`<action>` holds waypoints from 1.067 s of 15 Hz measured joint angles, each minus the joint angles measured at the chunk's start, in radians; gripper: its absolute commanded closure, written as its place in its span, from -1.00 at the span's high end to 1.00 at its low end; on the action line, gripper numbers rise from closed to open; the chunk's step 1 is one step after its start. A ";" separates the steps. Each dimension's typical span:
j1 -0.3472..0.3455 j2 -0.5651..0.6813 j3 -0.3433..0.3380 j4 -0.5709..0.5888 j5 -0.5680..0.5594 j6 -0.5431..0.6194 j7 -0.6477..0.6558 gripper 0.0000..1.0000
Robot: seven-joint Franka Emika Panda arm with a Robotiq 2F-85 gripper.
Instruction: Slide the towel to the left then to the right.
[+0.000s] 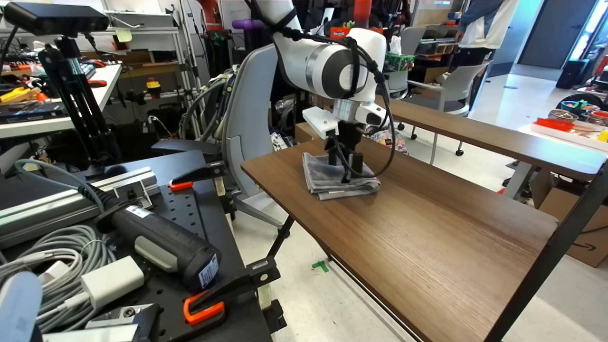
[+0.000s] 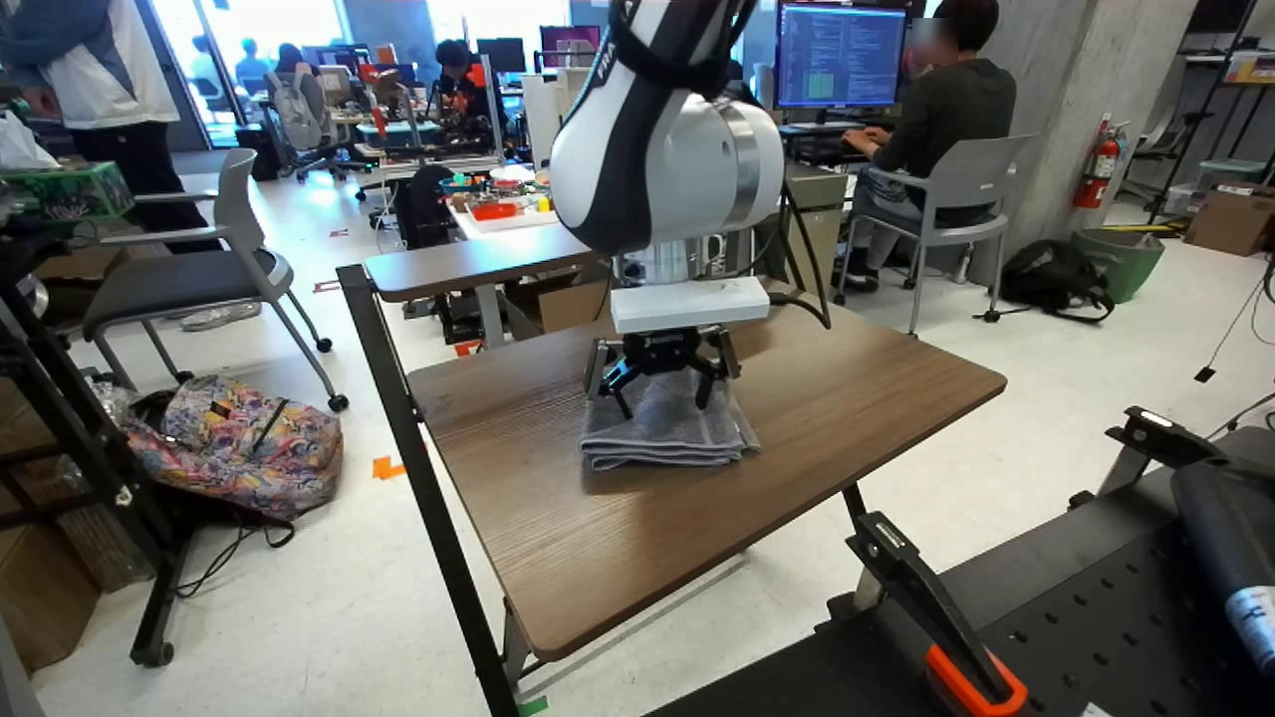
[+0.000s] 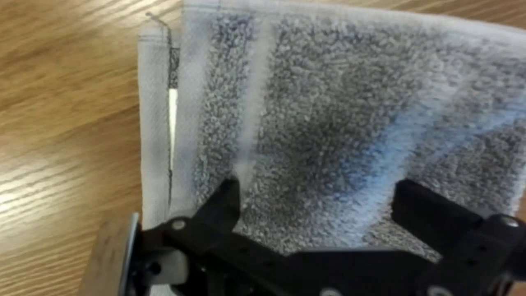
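A folded grey towel (image 1: 314, 176) lies flat on the brown wooden table (image 1: 403, 247). It also shows in an exterior view (image 2: 667, 438) and fills most of the wrist view (image 3: 328, 102). My black gripper (image 1: 339, 172) points down over the towel, with its fingers spread apart. In an exterior view the gripper (image 2: 664, 409) has both fingertips at the towel's top face. In the wrist view the gripper (image 3: 318, 187) has only towel surface between its fingers and no fold pinched. The fingertips look to be on or just above the cloth; I cannot tell how firmly they touch.
A black upright post (image 2: 418, 478) stands at one end of the table. A grey office chair (image 1: 251, 109) is close to the table's other end. A black workbench (image 1: 180, 209) with clamps and cables stands beside it. Another long table (image 1: 498, 135) runs behind.
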State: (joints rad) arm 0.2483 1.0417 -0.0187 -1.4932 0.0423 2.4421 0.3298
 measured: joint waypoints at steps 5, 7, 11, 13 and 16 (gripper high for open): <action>0.025 -0.097 0.023 -0.059 0.008 0.014 0.017 1.00; 0.017 -0.160 0.039 -0.102 0.022 0.012 0.012 1.00; -0.006 -0.238 0.062 -0.156 0.042 -0.024 -0.004 1.00; -0.016 -0.235 0.064 -0.156 0.044 -0.059 -0.009 1.00; -0.030 -0.208 0.063 -0.153 0.044 -0.087 -0.009 1.00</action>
State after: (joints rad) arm 0.2180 0.8337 0.0442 -1.6465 0.0860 2.3552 0.3204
